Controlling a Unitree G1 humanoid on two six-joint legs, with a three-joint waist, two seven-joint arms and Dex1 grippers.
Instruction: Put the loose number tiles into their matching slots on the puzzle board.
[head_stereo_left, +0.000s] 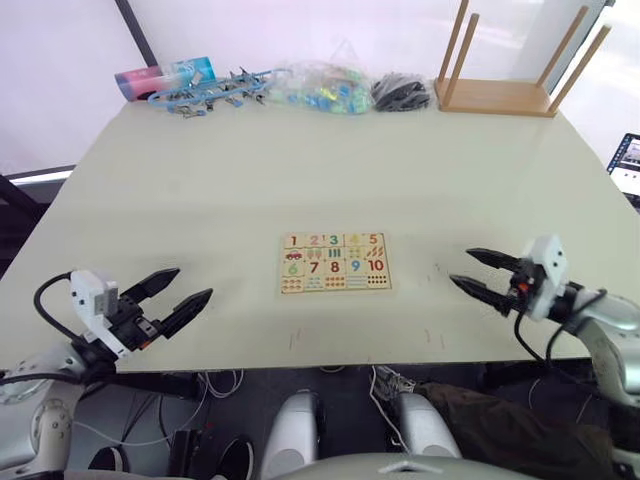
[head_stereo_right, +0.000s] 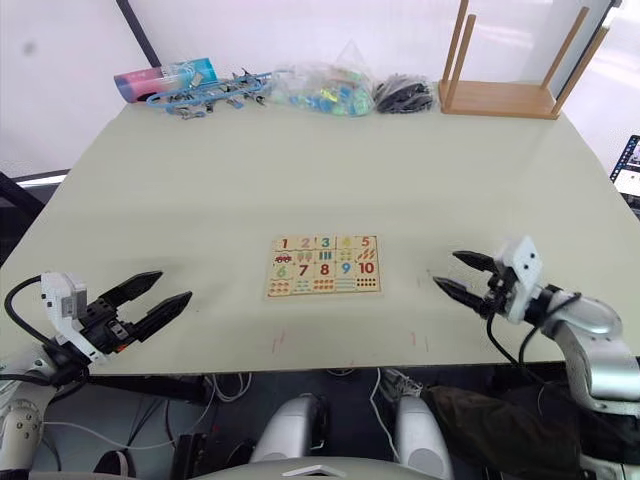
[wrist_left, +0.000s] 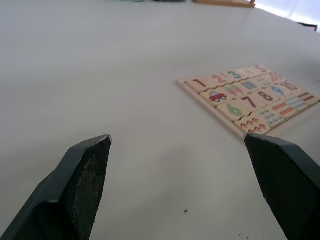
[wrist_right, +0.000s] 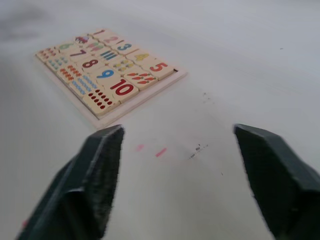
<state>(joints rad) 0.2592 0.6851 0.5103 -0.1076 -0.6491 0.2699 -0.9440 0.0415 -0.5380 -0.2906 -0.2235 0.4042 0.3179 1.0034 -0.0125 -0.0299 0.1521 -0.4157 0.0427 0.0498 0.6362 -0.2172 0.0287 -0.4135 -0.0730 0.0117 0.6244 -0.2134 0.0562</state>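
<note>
The left gripper (head_stereo_left: 171, 298) sits at the lower left of the head view, fingers spread wide and holding nothing, just above the table (head_stereo_left: 200, 190) near its front edge. The right gripper (head_stereo_left: 478, 272) sits at the lower right, also spread apart and empty, pointing toward the middle of the frame. Between them, a little below the centre of the picture, the puzzle board (head_stereo_left: 334, 262) lies flat on the table, well apart from both grippers. The number tiles 1 to 5 (head_stereo_left: 333, 240) fill the row of slots (wrist_right: 131, 52) along the board's top edge; in the right wrist view the orange 5 (wrist_right: 159, 67) sits at the end of that row.

Along the top of the frame lie a blue tangle of clips (head_stereo_left: 205, 92), a clear bag (head_stereo_left: 325, 87), a black bundle (head_stereo_left: 403, 92) and, at upper right, a wooden rack with upright dowels (head_stereo_left: 505, 72).
</note>
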